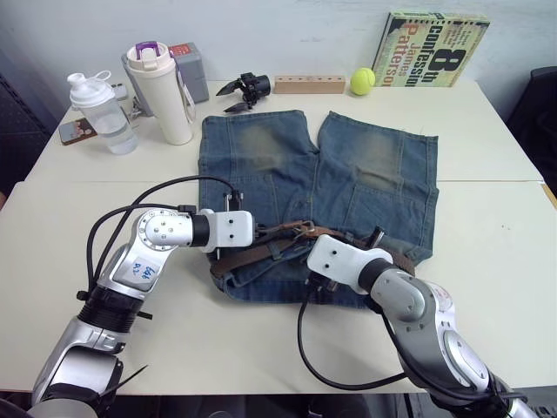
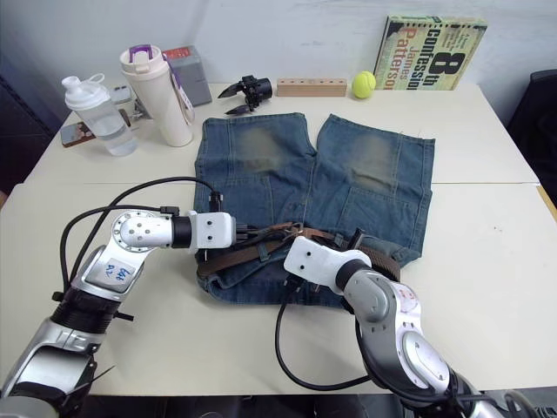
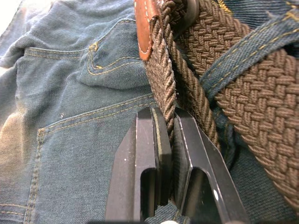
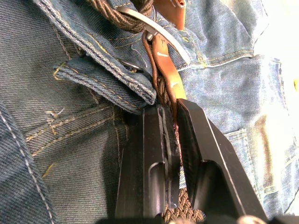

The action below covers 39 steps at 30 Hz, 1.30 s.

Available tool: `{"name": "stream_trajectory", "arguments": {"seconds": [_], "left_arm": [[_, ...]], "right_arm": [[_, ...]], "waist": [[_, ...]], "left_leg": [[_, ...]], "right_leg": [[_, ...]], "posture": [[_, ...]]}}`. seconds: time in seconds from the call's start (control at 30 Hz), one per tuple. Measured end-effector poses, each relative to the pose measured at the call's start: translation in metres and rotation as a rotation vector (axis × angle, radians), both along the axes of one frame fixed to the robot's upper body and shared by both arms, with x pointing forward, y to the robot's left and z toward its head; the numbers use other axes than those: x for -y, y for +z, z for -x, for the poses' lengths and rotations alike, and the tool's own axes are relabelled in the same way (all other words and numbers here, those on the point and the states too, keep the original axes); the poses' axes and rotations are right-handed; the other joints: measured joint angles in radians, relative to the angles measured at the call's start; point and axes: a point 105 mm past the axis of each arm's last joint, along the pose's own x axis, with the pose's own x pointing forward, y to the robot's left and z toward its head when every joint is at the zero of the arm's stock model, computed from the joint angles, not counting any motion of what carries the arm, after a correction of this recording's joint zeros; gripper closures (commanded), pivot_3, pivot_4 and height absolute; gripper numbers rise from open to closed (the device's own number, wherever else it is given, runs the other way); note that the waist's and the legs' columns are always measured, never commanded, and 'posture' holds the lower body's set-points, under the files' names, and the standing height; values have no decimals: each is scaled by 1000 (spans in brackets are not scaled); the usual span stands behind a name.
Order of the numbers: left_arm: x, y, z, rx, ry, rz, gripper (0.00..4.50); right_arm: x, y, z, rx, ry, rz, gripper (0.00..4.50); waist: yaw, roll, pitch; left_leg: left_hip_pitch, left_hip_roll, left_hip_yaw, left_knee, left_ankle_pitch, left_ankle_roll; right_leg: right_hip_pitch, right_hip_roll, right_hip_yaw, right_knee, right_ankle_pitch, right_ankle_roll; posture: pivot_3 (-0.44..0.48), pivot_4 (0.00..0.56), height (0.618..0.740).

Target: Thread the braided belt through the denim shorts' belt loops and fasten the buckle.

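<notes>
Your denim shorts lie flat in the middle of the white table, legs pointing toward the far wall, waistband nearest you. The braided belt runs along that waistband between your two grippers.

Your left gripper is clenched on an edge-on stretch of the braid, with the tan leather end just beyond the fingertips. Beside it, a blue belt loop crosses over another stretch of the woven belt.

Your right gripper is pinched on the tan leather strap right below the silver buckle. A denim flap at the waistband sits beside its fingers, touching the strap.

Nothing lies on the shorts apart from the belt and your own arms. A black cable loops from each forearm over the tabletop near the waistband.

Along the far edge you have, from your left:
- a clear shaker bottle with a white lid
- a tall cream tumbler with a purple lid ring, a grey box just behind it
- a small black clamp-like tool
- a wooden block with holes in its top
- a yellow-green tennis ball
- a book leaning on the wall; its cover reads "8th Confession" and "James Patterson"
</notes>
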Motion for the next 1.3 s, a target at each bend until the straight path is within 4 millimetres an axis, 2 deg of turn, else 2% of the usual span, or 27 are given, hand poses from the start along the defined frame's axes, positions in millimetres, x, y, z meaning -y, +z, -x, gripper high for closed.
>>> {"name": "stream_trajectory", "arguments": {"seconds": [0.2,0.37,0.53,0.67,0.73,0.87,1.1,1.2,1.3], "left_arm": [[-1,4,-1,10,-30,-54,4500],[-8,23,-2,45,-145,-201,4500],[-13,29,-9,66,-233,-303,4500],[-4,40,-15,109,-284,-326,4500],[6,34,-15,106,-313,-326,4500],[12,25,-18,94,-320,-329,4500],[25,22,-22,111,-309,-300,4500],[41,20,-30,148,-266,-239,4500],[37,10,-29,146,-246,-244,4500]], "right_arm": [[-3,5,0,43,55,50,4432],[-9,7,0,77,121,100,4432],[-14,6,1,93,166,131,4432],[-13,4,-2,100,164,157,4432],[-13,3,-3,99,156,157,4432],[-11,-2,-3,80,142,163,4432],[-6,-5,-5,72,112,181,4432],[-1,-13,-3,35,87,184,4432],[-5,-16,-3,19,85,168,4432]], "waist": [[0,0,0],[-2,0,0],[1,0,0],[1,0,0],[2,0,0],[2,0,0],[2,0,0],[7,0,0],[-1,0,0]], "left_leg": [[0,0,1,0,0,0],[0,1,2,0,0,0],[-1,0,2,0,0,0],[-1,0,2,0,1,0],[-1,0,2,0,1,1],[-1,0,2,1,1,1],[-1,0,2,1,1,1],[-2,-1,1,3,1,1],[-1,-1,1,2,1,1]], "right_leg": [[0,0,0,0,0,0],[-2,0,1,1,0,0],[-2,0,1,1,0,0],[-2,0,1,1,0,0],[-2,0,0,1,0,0],[-2,-1,0,2,0,0],[-2,-1,0,2,0,0],[-1,-2,-1,2,0,0],[-1,-1,0,3,0,0]], "posture": [[0,150,657],[0,150,657],[0,150,657],[0,150,657],[0,150,657],[0,150,657],[0,150,657],[0,150,657],[0,150,657]]}}
